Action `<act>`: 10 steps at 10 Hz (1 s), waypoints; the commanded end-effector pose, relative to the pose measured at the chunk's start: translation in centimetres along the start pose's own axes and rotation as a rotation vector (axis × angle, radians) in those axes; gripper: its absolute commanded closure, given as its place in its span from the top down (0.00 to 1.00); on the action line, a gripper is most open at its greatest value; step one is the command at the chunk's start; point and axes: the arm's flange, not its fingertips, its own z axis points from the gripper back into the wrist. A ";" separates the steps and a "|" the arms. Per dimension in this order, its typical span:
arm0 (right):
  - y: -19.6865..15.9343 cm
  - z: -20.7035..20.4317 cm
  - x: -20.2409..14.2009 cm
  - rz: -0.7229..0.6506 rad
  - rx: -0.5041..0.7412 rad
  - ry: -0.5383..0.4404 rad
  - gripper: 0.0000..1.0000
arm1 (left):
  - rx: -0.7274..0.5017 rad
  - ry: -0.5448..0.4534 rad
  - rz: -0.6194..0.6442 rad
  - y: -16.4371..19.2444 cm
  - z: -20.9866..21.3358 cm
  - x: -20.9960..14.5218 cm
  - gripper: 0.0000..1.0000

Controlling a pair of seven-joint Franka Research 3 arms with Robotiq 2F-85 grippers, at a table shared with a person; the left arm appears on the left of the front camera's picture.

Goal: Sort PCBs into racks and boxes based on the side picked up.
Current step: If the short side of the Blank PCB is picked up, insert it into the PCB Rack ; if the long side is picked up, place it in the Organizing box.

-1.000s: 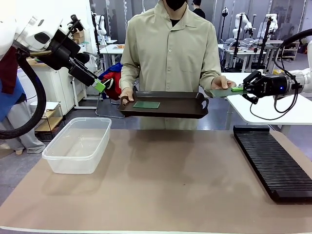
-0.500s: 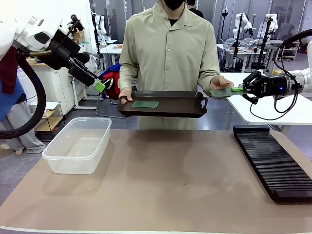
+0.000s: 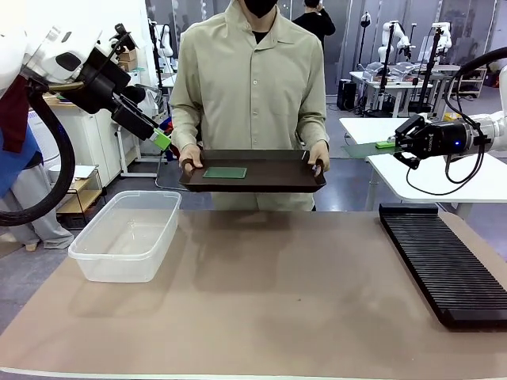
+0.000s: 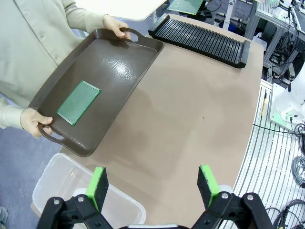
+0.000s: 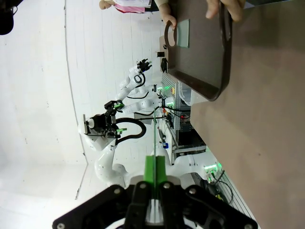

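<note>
Green PCB [image 3: 225, 172] lay flat on the dark brown tray [image 3: 277, 180], left of its middle. A person gripped the tray by both handles over the far edge of the table [image 3: 269, 301]. Second PCB [image 3: 360, 147] was pinched at one end by the right pincer [image 3: 388, 144], held level in the air near the person's hand [image 3: 318, 162], above and beyond the black rack [image 3: 444, 261]. Left pincer [image 3: 164, 141] hung high above the clear box [image 3: 127, 234], spread and holding nothing. In the left wrist view, its green pads [image 4: 98, 185] stood wide apart.
</note>
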 end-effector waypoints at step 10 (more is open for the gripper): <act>3.8 4.6 -4.8 0.654 -0.007 0.217 0.02 | -0.007 0.003 0.002 -0.1 0.0 -0.1 1.00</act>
